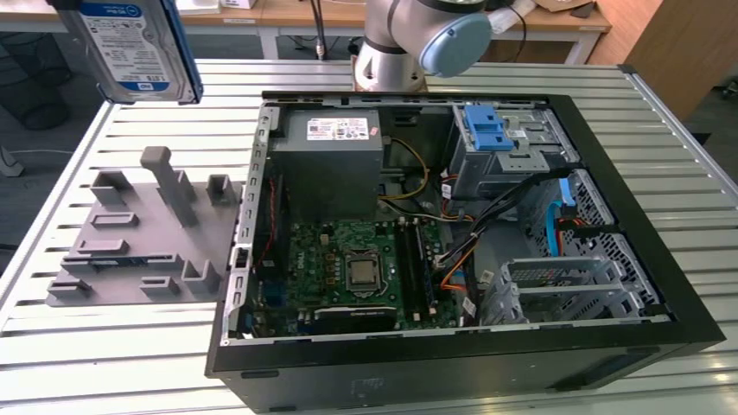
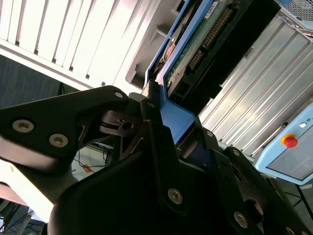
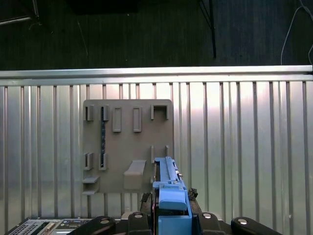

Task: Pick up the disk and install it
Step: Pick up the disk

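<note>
The claw (image 2: 168,125) is closed on the disk (image 1: 133,43), held high above the grey rack (image 1: 138,233); picking up is done, but putting it into the open computer case (image 1: 461,367) is not.

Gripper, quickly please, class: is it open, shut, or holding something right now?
Gripper: closed on the disk, clamping its blue bracket and holding it in the air.
</note>
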